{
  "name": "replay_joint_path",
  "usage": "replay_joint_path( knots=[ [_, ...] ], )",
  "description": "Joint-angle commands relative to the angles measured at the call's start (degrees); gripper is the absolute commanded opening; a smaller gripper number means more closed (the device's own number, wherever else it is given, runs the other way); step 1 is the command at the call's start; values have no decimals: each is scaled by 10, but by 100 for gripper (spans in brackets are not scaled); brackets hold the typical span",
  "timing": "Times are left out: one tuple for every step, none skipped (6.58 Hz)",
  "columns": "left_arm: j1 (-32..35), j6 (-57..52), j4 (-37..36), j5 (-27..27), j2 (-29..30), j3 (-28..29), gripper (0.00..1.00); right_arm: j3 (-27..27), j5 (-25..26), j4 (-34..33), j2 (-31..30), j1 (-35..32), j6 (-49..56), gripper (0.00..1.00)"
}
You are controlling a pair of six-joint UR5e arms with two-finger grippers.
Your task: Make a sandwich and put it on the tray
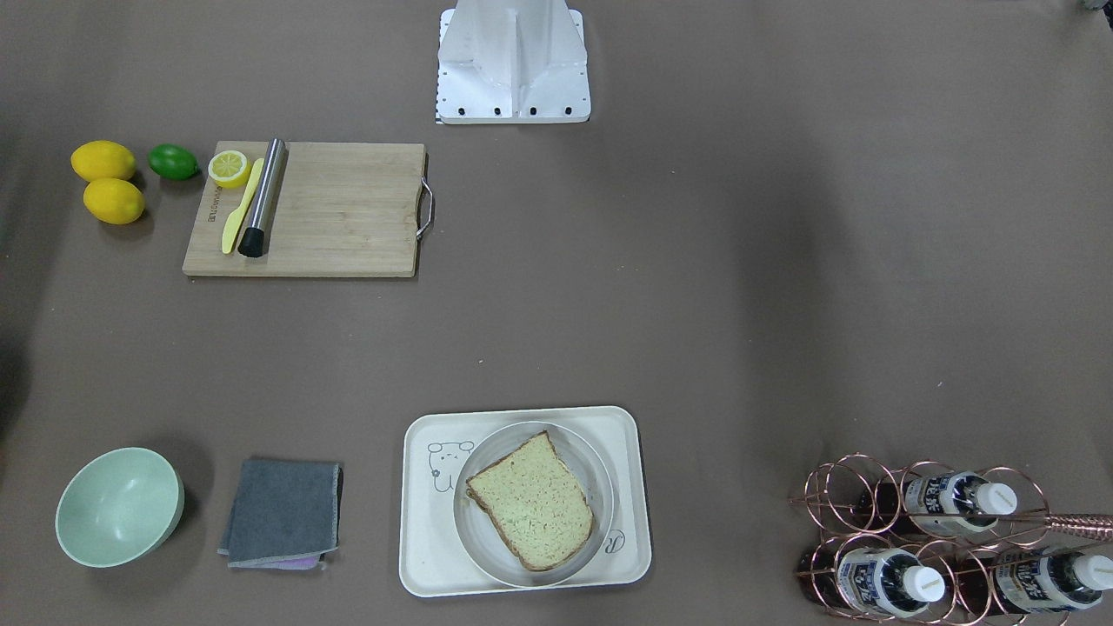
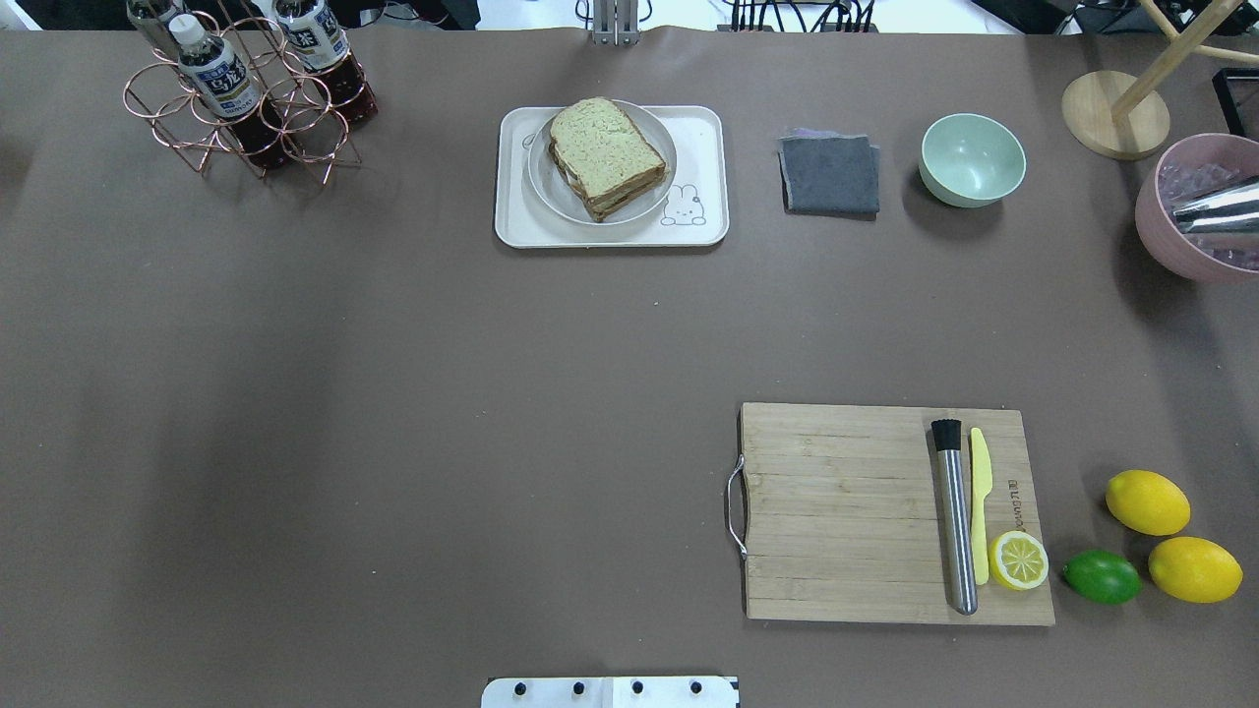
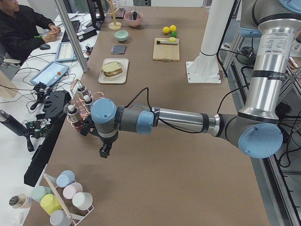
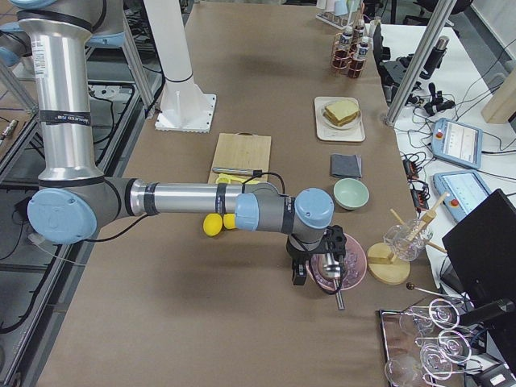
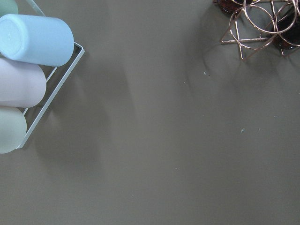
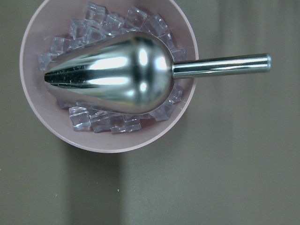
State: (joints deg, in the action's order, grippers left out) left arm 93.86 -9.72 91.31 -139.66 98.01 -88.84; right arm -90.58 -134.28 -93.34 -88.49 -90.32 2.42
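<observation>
Brown table, speckled sandwich (brown-crusted) on plate, cream tray

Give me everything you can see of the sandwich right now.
The sandwich is two stacked slices of speckled tan bread with brown crust; a thin pale filling layer shows at its side edge. It lies flat, slices roughly aligned, on the round pale-grey plate, which sits inside the cream tray. Only the plate touches it.
</observation>
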Motion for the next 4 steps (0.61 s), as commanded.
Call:
replay_joint_path(
  knots=[
    [0,1,-1,0,2,1,98,-10,-1,0,-9,0,1,100],
    [0,2,-2,0,2,3,98,-11,2,0,-3,0,0,100],
    [-1,0,-1,1,-2,12,98,-20,3,0,-8,-5,-6,100],
    [-2,1,-1,1,-4,12,98,-30,27,-2,-10,-6,-6,100]
  ],
)
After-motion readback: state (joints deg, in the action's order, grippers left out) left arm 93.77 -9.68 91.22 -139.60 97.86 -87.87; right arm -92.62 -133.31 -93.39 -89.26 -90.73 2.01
